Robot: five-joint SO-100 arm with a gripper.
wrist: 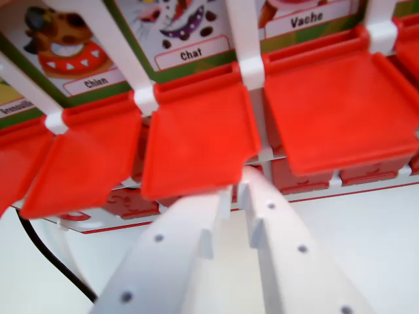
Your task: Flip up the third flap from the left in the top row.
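Observation:
Several red flaps hang in a row from a white frame, below animal cards labelled Chien [93, 83], Chat [190, 55] and Vache [306, 21]. The flap under Chat [196, 137] tilts out toward the camera. My white gripper [239, 188] comes up from the bottom of the wrist view. Its fingertips [256, 186] are close together with nothing between them, right at the lower right corner of that flap's edge. The flap under Vache [334, 111] lies to the wrist view's right and the flap under Chien [85, 163] to its left. A lower row of red parts [308, 173] shows beneath the flaps.
A black cable [52, 255] runs across the white tabletop [366, 248] at the lower left. More red flaps sit at the far left [16, 163] and far right [409, 46] edges. White frame bars [242, 33] separate the cards.

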